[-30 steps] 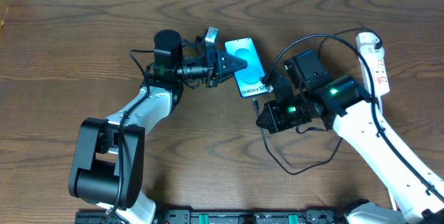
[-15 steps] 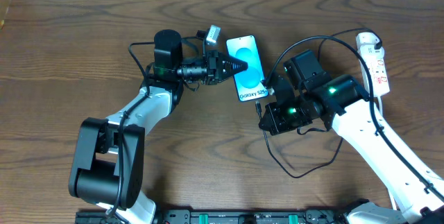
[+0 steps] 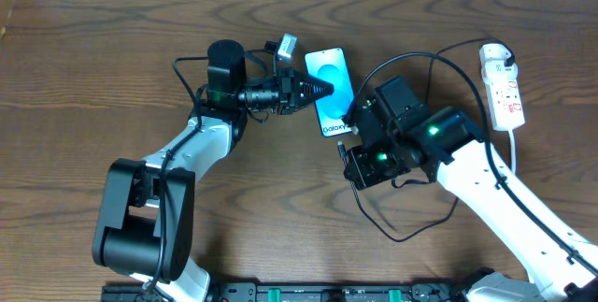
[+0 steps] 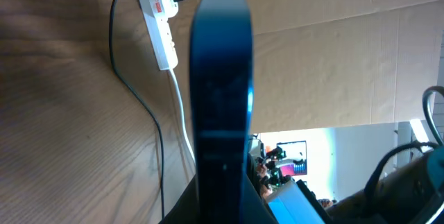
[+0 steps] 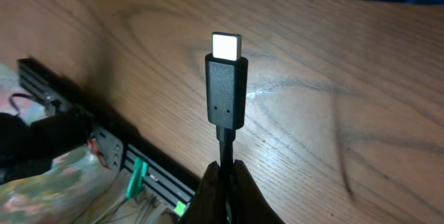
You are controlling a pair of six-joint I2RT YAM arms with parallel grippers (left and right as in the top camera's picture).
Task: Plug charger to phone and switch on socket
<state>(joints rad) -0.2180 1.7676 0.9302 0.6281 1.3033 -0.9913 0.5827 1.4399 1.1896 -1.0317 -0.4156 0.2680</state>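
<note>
From overhead the right end effector's fingertips are lost under its own bulky wrist. The phone's (image 3: 334,110) port cannot be made out, and neither can the setting of the socket's (image 3: 503,85) red switches. In the left wrist view the phone fills the middle as a dark, blurred, edge-on slab that hides the fingers holding it. The phone is held above mid-counter (image 3: 112,59), screen up. Its long axis runs away from the robot, with the near end tipped slightly to the right. The socket lies well apart at the far right, lengthwise in roughly the same direction. The charger's (image 5: 225,89) plug tip points at the phone's near short edge, close to it but with bare wood showing between. Its black cable loops back toward the robot and then over to the socket's far end. The left arm is bent at the elbow with its forearm level and aimed right, and the left end effector (image 3: 320,88) is pinching the phone's left side. The right arm reaches in diagonally from the lower right, and the right end effector (image 5: 223,170) is pressed together on the cable just behind the plug.
</note>
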